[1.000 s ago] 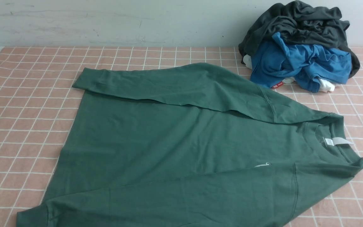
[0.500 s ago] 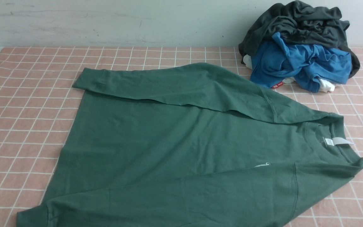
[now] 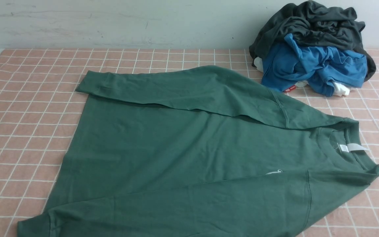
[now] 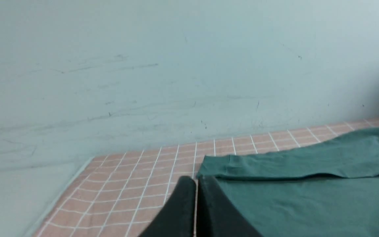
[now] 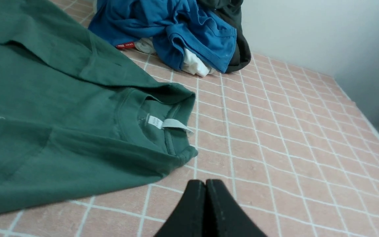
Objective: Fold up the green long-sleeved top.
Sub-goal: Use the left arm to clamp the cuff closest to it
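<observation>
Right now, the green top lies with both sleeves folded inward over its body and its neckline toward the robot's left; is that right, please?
Not quite: in the front view, the neckline of the green top is toward the robot's right. Both sleeves do lie folded inward over its body.

The pincer (image 4: 197, 179) is closed, its dark fingers meeting in front of the camera — nothing shows gripped between them. Beyond its tips lies the green top (image 4: 294, 197), spread over the table (image 4: 137, 187), with one sleeve (image 4: 275, 164) folded across the body, its cuff just past the pincer's tips. Pink tiles with pale lines pattern the table beside the pincer. Farther from the pincer, behind the table — a pale, scuffed wall (image 4: 163, 82).
</observation>
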Robot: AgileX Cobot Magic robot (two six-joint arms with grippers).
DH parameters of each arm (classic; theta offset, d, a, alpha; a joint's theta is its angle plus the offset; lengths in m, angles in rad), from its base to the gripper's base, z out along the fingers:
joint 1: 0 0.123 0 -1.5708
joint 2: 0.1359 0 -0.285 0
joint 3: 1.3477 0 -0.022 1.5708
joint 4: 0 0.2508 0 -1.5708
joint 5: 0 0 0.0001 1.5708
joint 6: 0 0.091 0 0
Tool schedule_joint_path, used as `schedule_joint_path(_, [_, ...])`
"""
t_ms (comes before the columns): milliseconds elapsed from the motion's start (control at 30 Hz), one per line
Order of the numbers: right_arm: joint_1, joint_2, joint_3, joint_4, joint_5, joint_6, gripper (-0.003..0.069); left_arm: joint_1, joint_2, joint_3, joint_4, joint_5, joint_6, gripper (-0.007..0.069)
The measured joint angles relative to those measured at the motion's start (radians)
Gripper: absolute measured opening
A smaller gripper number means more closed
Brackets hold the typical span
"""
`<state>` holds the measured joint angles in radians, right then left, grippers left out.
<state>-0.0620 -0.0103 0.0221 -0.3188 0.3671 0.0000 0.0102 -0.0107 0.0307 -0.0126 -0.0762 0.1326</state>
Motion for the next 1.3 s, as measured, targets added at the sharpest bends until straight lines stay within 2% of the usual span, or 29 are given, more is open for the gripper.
schedule_joint_path(100, [0.000, 0.000, 0.003, -0.148, -0.045, 0.000, -0.0014, 0.000, 0.000, 0.000, -0.008, -0.063, -0.022, -0.0003])
schedule_joint_path(200, [0.000, 0.000, 0.003, -0.239, -0.125, 0.000, -0.0014, 0.000, 0.000, 0.000, -0.015, -0.156, -0.064, -0.0003])
schedule_joint_path(300, [0.000, 0.000, 0.003, -0.299, -0.327, 0.024, -0.0014, 0.000, 0.000, 0.000, -0.022, -0.328, -0.163, -0.0003])
schedule_joint_path(333, [0.000, 0.000, 0.003, -0.301, -0.342, 0.024, -0.0014, 0.000, 0.000, 0.000, -0.022, -0.337, -0.169, -0.0003])
schedule_joint_path(367, [0.000, 0.000, 0.003, -0.313, -0.460, 0.040, -0.0014, 0.000, 0.000, 0.000, -0.022, -0.402, -0.217, -0.0003])
schedule_joint_path(467, [0.000, 0.000, 0.003, -0.333, -0.612, 0.045, -0.0014, 0.000, 0.000, 0.000, -0.022, -0.454, -0.265, -0.0003])
schedule_joint_path(533, [0.000, 0.000, 0.003, -0.358, -0.644, 0.041, -0.0014, 0.000, 0.000, 0.000, -0.021, -0.446, -0.279, -0.0003])
schedule_joint_path(700, [0.000, 0.000, 0.003, -0.409, -0.604, 0.042, -0.0014, 0.000, 0.000, 0.000, -0.018, -0.385, -0.285, -0.0003])
schedule_joint_path(800, [0.000, 0.000, 0.003, -0.422, -0.598, 0.042, -0.0014, 0.000, 0.000, 0.000, -0.018, -0.395, -0.292, -0.0003])
schedule_joint_path(867, [0.000, 0.000, 0.003, -0.434, -0.628, 0.054, -0.0014, 0.000, 0.000, 0.000, -0.018, -0.422, -0.339, -0.0003])
schedule_joint_path(967, [0.000, 0.000, 0.003, -0.432, -0.722, 0.087, -0.0014, 0.000, 0.000, 0.000, -0.018, -0.448, -0.403, -0.0003])
schedule_joint_path(1033, [0.000, 0.000, 0.003, -0.413, -0.953, 0.189, -0.0014, 0.000, 0.000, 0.000, -0.010, -0.480, -0.461, -0.0003])
schedule_joint_path(1067, [0.000, 0.000, 0.003, -0.411, -0.971, 0.211, -0.0014, 0.000, 0.000, -0.002, -0.006, -0.480, -0.464, -0.0003])
schedule_joint_path(1100, [0.000, -0.001, 0.003, -0.364, -1.125, 0.310, -0.0014, 0.000, 0.000, -0.027, 0.013, -0.459, -0.487, -0.0003])
schedule_joint_path(1167, [0.000, -0.001, 0.003, -0.283, -1.228, 0.432, -0.0014, 0.000, 0.019, -0.108, 0.081, -0.382, -0.514, -0.0003])
schedule_joint_path(1233, [0.000, -0.002, -0.028, -0.172, -1.228, 0.524, -0.0014, 0.000, 0.083, -0.248, 0.192, -0.249, -0.550, -0.0003])
schedule_joint_path(1300, [0.000, 0.000, -0.108, -0.083, -1.108, 0.551, -0.0014, 0.000, 0.161, -0.367, 0.288, -0.117, -0.596, -0.0003])
